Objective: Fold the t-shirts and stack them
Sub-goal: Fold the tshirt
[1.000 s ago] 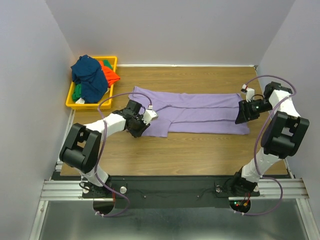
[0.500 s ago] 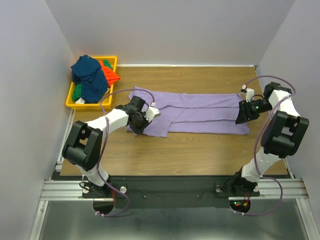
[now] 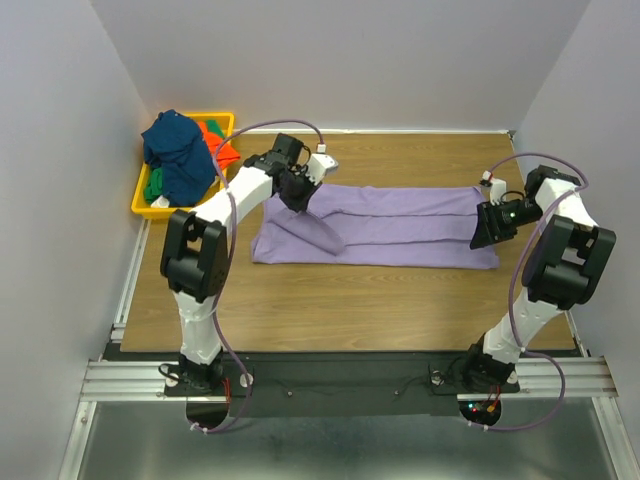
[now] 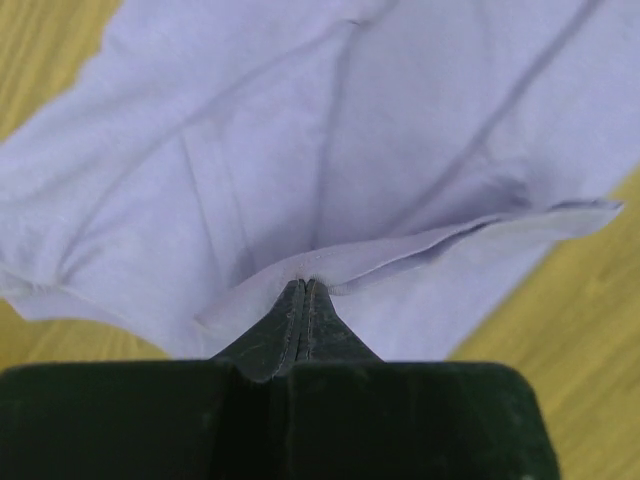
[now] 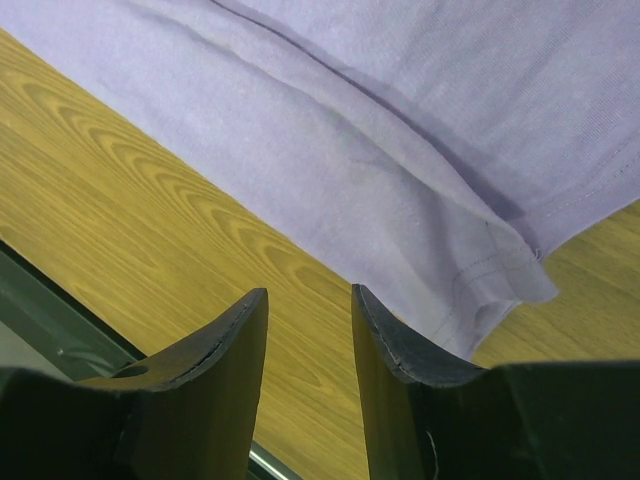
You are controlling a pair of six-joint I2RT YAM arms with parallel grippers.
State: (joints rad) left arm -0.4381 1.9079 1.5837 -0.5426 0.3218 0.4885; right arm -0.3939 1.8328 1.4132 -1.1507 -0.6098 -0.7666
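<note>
Pinching a raised fold of the lavender t-shirt (image 4: 400, 140), the left gripper (image 4: 304, 290) is clamped tight, its arm stretched far forward. The shirt lies lengthwise, left to right, on the table (image 3: 350, 300). The right gripper (image 5: 308, 295), jaws half apart and empty, hovers at its right hem.

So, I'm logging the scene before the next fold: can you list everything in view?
lavender shirt: one, lavender, spread across the middle of the table, left part lifted
navy shirt: one, navy, heaped on top in the bin
orange-red shirt: one, orange-red, in the bin beside the navy shirt
green shirt: one seen, green, in the bin, mostly under the navy shirt
bin: one, yellow, far left corner of the table
table: one, wood-brown, under everything
left gripper: one, black, shut on the lavender shirt's edge
right gripper: one, black, open, at the lavender shirt's near right corner
</note>
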